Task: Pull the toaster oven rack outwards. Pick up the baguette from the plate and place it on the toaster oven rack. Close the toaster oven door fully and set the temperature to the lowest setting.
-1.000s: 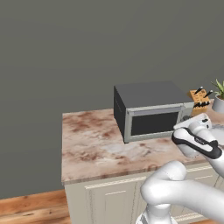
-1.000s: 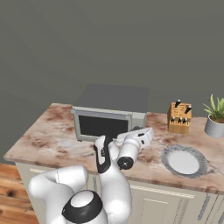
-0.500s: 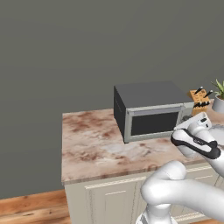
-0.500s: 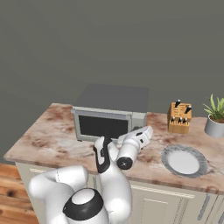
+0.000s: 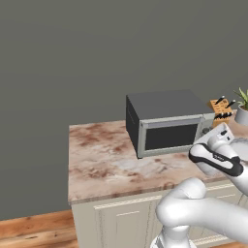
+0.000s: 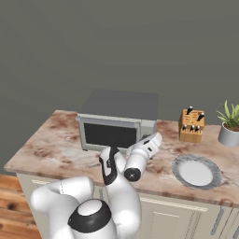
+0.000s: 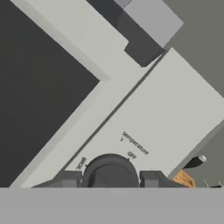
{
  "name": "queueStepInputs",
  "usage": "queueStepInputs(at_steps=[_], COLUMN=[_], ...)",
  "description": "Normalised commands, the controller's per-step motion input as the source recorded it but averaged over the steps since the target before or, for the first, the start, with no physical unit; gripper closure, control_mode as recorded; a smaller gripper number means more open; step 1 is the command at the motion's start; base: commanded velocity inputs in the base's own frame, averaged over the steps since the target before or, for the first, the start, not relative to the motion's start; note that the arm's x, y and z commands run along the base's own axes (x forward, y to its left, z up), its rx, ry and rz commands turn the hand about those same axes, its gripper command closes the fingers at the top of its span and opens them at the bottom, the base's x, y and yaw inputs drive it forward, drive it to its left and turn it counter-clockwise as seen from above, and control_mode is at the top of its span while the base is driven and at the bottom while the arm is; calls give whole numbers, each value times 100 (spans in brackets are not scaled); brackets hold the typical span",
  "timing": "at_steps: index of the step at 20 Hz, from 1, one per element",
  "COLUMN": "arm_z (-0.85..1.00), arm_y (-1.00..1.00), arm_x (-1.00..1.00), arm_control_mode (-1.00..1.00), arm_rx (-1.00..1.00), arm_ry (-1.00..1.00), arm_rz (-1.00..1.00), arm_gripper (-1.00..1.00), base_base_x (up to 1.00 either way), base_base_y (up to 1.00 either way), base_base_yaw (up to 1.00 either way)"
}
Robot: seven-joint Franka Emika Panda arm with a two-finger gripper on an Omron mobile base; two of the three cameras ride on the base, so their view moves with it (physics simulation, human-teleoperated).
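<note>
Marbled brown-and-cream counter [image 6: 51, 140] runs along a flat grey wall, over pale cabinet fronts. On it stands the toaster oven [image 6: 119, 119], a dark grey box with its long axis running parallel to the wall and its silver front facing out toward the robot. Its door [image 6: 109, 134] is up and flush with the front frame, the dark glass window showing nothing of what is inside. In the left base view the same oven [image 5: 167, 121] sits toward the right half of the counter, with bare marble spreading away at its 9 o'clock.

At about 3 o'clock from the oven in the right base view, a wooden knife block [image 6: 192, 126] stands near the wall, and further out along the same line a potted plant [image 6: 229, 123] in a grey pot. The plate [image 6: 196, 171] lies at roughly 4 o'clock from the oven, near the counter's front edge, round and pale, with nothing lying on it.

Rising from the base, the arm reaches to the oven's right front corner, so the wrist covers the knob column in both base views. In the hand view the gripper [image 7: 110, 179] is drawn in about a round dark knob [image 7: 109, 171] on the silver control panel, a fingertip at either side of it, at 9 and 3 o'clock. Small labels reading "temperature" and "OFF" are printed just above the knob at about 1 o'clock.
</note>
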Motion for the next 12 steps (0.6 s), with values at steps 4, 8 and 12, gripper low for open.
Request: queueStepInputs(at_steps=[4,8,12], arm_z=[0,0,0], arm_y=[0,0,0], arm_x=[0,0,0], arm_control_mode=[-100,-100,-100], arm_rx=[-15,-15,-15], arm_ry=[0,0,0], arm_rz=[0,0,0], arm_gripper=[100,100,100], base_base_x=[0,0,0], base_base_y=[0,0,0], base_base_yaw=[0,0,0])
